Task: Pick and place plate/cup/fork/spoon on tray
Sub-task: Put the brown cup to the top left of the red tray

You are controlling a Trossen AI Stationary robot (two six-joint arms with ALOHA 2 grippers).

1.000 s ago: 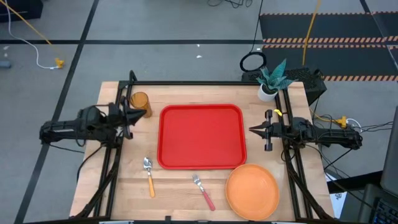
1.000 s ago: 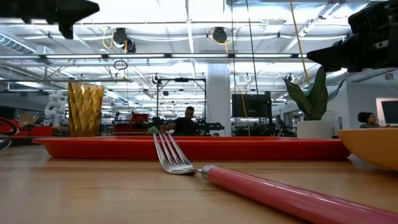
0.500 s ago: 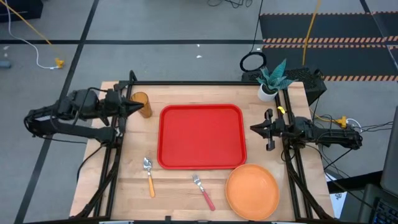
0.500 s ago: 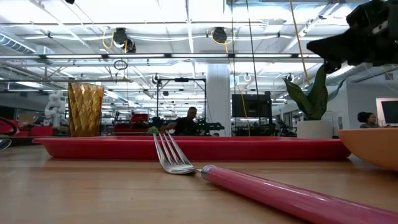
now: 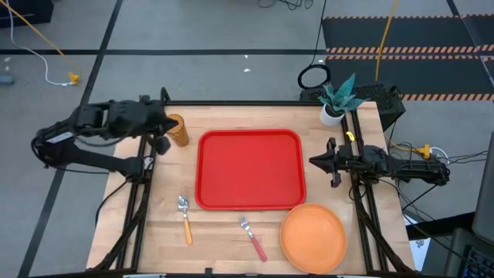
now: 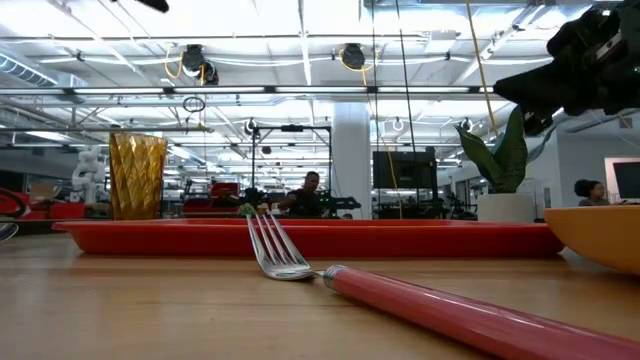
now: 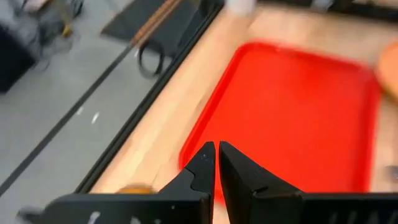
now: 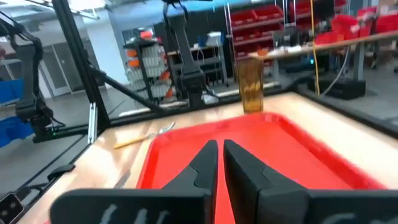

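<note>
The amber cup (image 5: 177, 130) stands upright on the table, left of the red tray's (image 5: 248, 168) far left corner. It also shows in the low view (image 6: 137, 175). My left gripper (image 5: 164, 128) (image 7: 216, 144) is shut and empty. It is raised beside the cup on the cup's left, tipped down toward the tray (image 7: 292, 118). My right gripper (image 5: 312, 161) (image 8: 221, 144) is shut and empty, above the tray's right rim. The orange plate (image 5: 312, 237), the fork (image 5: 251, 235) and the spoon (image 5: 185, 218) lie on the table near the front edge.
A potted plant (image 5: 336, 100) stands at the table's far right corner. Black frame posts rise at both sides of the table. The fork (image 6: 290, 255) lies close to the low camera, and the plate's rim (image 6: 600, 235) is at its right.
My left gripper has risen and gone toward the table's far edge, from beside the tray's left rim to beside the cup. It has tipped downward and left the low view's top. It stays shut.
</note>
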